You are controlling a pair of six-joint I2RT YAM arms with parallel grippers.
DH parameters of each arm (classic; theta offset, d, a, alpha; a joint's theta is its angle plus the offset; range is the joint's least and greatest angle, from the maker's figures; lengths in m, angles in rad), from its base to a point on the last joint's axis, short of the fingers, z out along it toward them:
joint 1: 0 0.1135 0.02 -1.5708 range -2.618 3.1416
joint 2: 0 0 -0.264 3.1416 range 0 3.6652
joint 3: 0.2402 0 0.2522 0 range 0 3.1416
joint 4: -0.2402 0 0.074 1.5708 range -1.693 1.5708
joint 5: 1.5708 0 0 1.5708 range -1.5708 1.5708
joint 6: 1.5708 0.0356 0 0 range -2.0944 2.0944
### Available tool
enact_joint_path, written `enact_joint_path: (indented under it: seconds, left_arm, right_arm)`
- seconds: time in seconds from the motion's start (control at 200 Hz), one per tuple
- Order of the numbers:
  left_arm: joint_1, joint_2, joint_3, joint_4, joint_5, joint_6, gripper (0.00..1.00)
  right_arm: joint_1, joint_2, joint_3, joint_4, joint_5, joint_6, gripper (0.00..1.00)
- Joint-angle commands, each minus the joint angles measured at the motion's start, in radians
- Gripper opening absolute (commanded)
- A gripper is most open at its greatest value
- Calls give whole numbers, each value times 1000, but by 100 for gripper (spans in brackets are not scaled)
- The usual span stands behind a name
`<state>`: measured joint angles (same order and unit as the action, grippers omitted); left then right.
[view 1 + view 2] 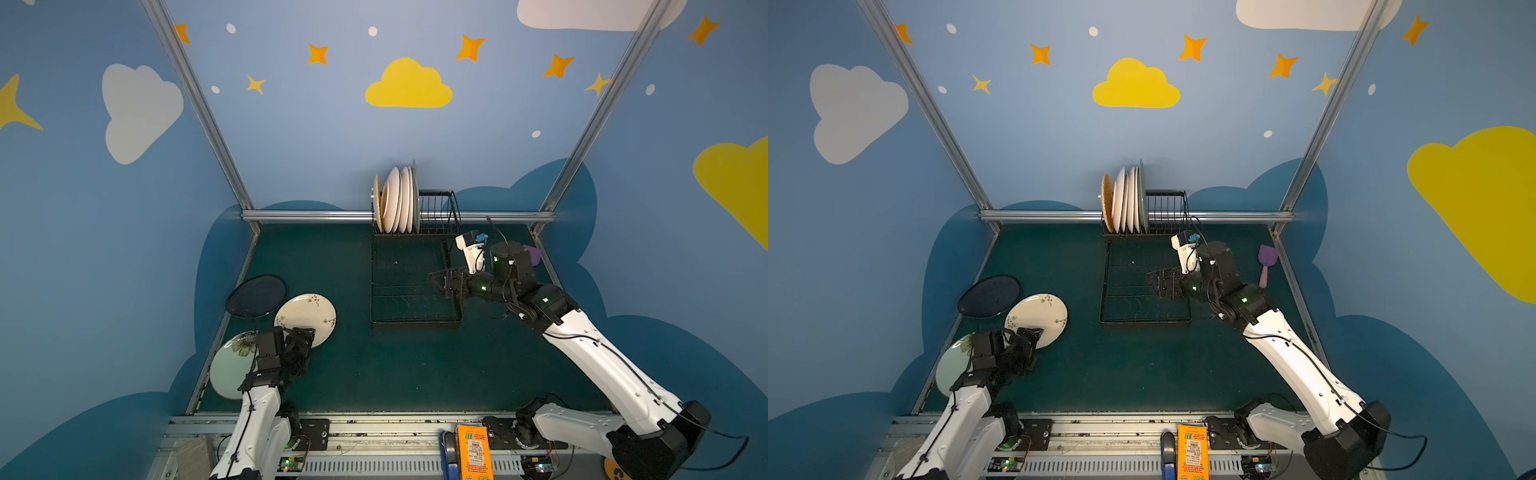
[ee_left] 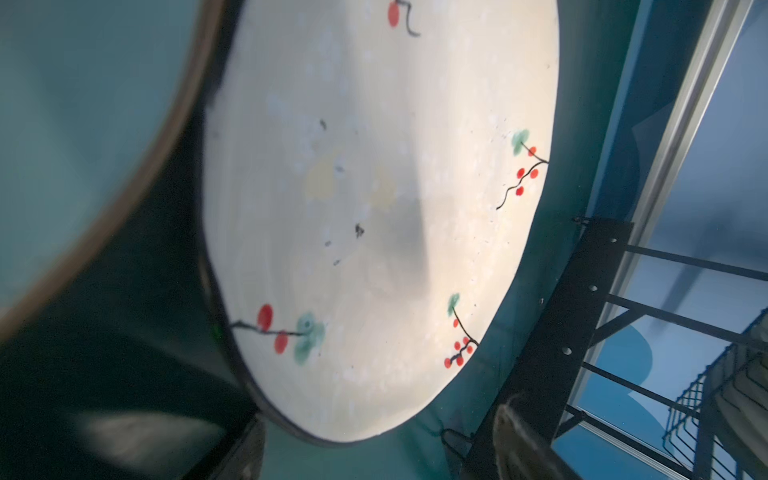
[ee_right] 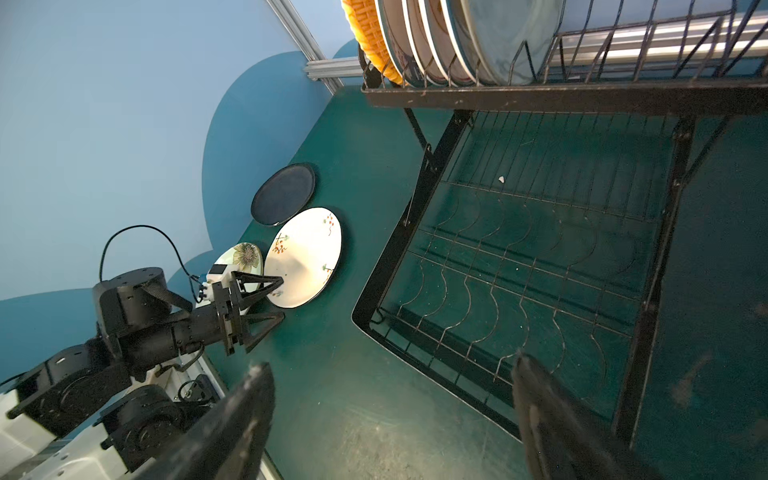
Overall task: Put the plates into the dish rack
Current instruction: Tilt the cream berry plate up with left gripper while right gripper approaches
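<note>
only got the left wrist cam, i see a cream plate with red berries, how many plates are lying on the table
Observer: Three: the cream berry plate, a mint flower plate and a navy plate.
Operator: is my left gripper gripping one
Observer: No, the left gripper is open, jaws at the cream berry plate's near edge.
Operator: where's the right one
Observer: The right gripper is open above the dish rack's flat tray.

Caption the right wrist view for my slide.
Open left claw at the rim of the cream round berry-sprig plate; black wire dish rack holds several upright plates.
</note>
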<state>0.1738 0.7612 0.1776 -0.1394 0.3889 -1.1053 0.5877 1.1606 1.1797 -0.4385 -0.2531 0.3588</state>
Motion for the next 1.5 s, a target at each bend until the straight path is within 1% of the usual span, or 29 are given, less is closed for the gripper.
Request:
enact_joint_path:
  seconds: [0.0,0.12,0.185,0.28,0.426,0.521,0.691,0.786,0.851,1.051,1.136,1.181,1.287,1.382,1.497]
  left_arm:
    - [18,38,-60,88,-1,-43,81]
    - [39,76,-125,220,-2,-71,75]
    - [42,119,-132,278,3,-49,75]
    - [40,209,-117,370,41,-25,75]
    - [39,378,-88,515,65,-7,75]
    - [31,523,-55,627,96,-3,74]
    - [24,790,31,770,160,9,71]
    - [21,909,55,903,167,-32,70]
    - [20,973,81,960,174,-51,66]
    - [17,1080,114,1012,106,-132,54]
    - [16,1111,116,1020,70,-167,47]
    - [16,1124,119,1024,60,-179,43]
    - [16,1160,126,1044,45,-204,38]
    - [16,1173,127,1066,31,-220,33]
    - [14,1163,130,1037,9,-255,27]
  right_arm:
    - [5,-16,-5,26,-21,8,88]
    - [5,-16,-12,27,-25,12,87]
    - [6,-13,-16,29,-27,14,88]
    - [5,-7,-23,36,-36,21,88]
    - [5,6,-30,44,-60,34,88]
    - [6,11,-33,49,-75,43,88]
    - [7,12,-38,50,-69,47,87]
    - [6,10,-39,47,-67,48,87]
    - [7,7,-40,44,-64,48,87]
    - [6,-7,-50,44,-52,48,87]
    - [6,-11,-52,42,-55,46,87]
    - [6,-14,-53,38,-57,48,87]
    - [6,-29,-63,31,-57,47,87]
    - [6,-45,-68,15,-48,42,87]
    - [6,-71,-75,-4,-35,34,87]
